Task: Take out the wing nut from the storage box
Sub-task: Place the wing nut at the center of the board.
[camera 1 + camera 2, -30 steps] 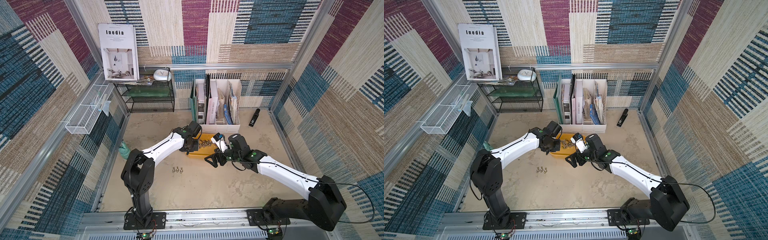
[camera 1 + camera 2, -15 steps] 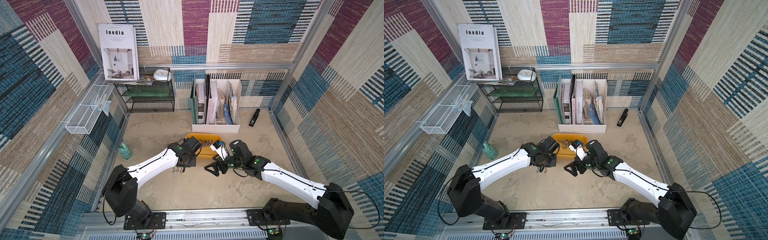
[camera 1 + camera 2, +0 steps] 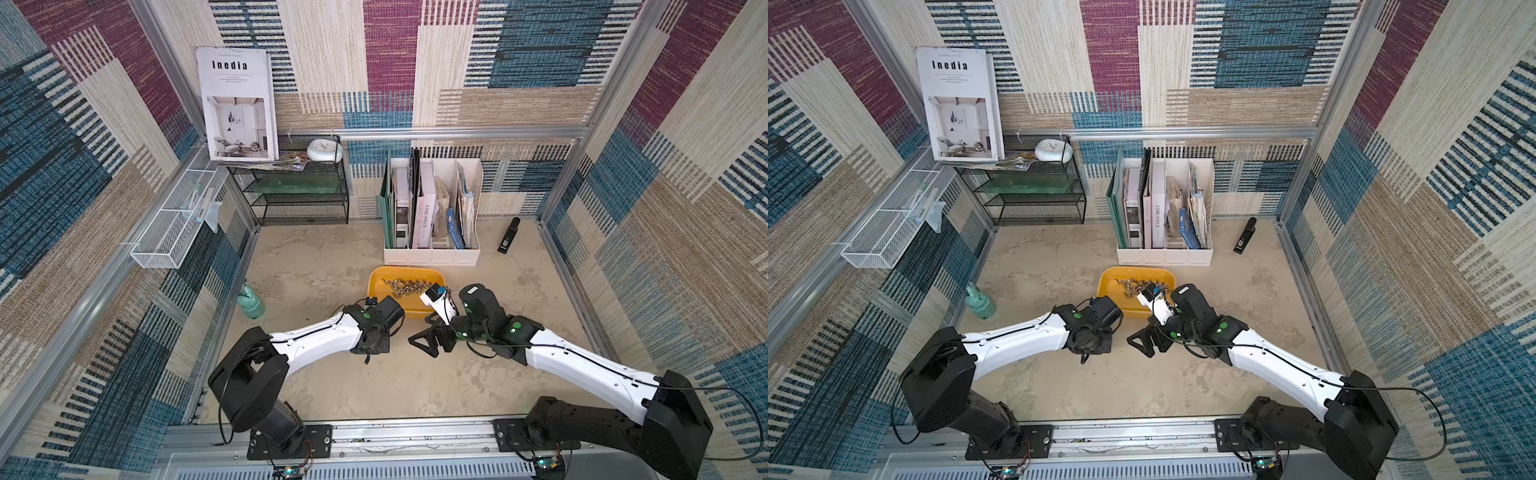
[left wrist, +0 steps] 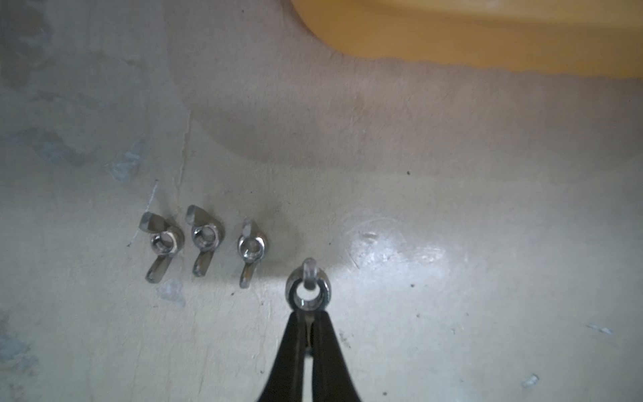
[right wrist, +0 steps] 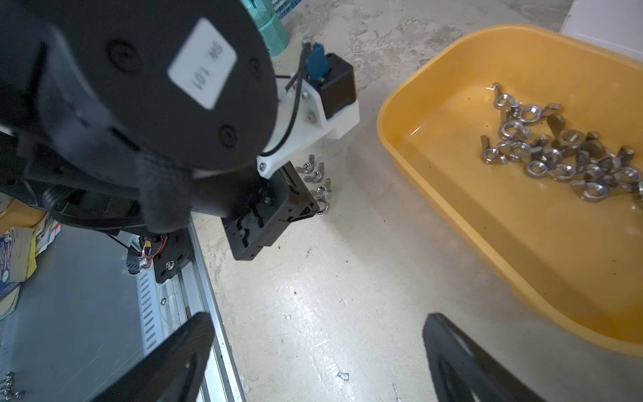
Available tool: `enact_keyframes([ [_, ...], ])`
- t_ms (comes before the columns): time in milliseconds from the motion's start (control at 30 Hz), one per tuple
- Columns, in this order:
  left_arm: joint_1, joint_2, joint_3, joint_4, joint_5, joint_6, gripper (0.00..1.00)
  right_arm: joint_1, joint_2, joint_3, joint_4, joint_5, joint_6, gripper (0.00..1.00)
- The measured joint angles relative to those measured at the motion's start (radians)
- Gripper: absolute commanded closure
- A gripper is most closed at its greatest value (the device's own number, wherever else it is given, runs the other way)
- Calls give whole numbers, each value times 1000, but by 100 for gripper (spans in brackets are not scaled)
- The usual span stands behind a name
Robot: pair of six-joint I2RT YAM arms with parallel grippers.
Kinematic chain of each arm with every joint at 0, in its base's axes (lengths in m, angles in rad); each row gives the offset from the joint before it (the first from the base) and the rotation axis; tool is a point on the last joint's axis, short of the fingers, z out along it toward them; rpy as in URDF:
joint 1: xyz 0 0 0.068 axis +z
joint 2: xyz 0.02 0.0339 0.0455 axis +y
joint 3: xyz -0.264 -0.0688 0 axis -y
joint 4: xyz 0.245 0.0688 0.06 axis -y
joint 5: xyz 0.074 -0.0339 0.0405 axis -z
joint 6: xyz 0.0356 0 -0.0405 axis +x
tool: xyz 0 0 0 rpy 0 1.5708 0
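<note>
The storage box (image 3: 405, 276) is a shallow yellow tub on the table, with a pile of metal wing nuts (image 5: 563, 156) lying in it. My left gripper (image 4: 308, 315) is outside the box, low over the table in front of it. It is shut on one wing nut (image 4: 308, 292) by a wing. Three more wing nuts (image 4: 205, 238) lie in a row on the table right beside the held one. My right gripper (image 5: 318, 334) hangs open and empty over bare table next to the box's near rim (image 5: 435, 181). In both top views the left wrist hides its fingers.
A white file holder (image 3: 432, 253) with books stands just behind the box. A black stapler (image 3: 509, 237) lies at the back right, and a teal bottle (image 3: 250, 301) stands by the left wall. A black wire shelf (image 3: 303, 199) is at the back left. The two wrists are close together.
My left arm has come back out of the box toward the front, carrying the wing nut down beside the row on the table. The right arm has drawn back slightly.
</note>
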Motion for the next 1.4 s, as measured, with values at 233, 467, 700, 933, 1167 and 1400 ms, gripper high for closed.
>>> enact_keyframes([
  [233,1,71,33,14,-23,15,98,2,-1,0,-1,14,6,1],
  [467,16,81,33,13,-48,17,98,2,5,0,-8,21,10,1],
  [700,30,96,32,14,-48,32,97,2,22,7,-8,21,10,1],
  [933,31,98,29,21,-52,42,77,2,33,10,-8,21,10,1],
  [1167,31,58,26,2,-39,41,72,2,37,13,-8,31,8,1],
  [1400,31,-7,76,-53,-44,41,60,2,23,13,-10,62,6,1],
])
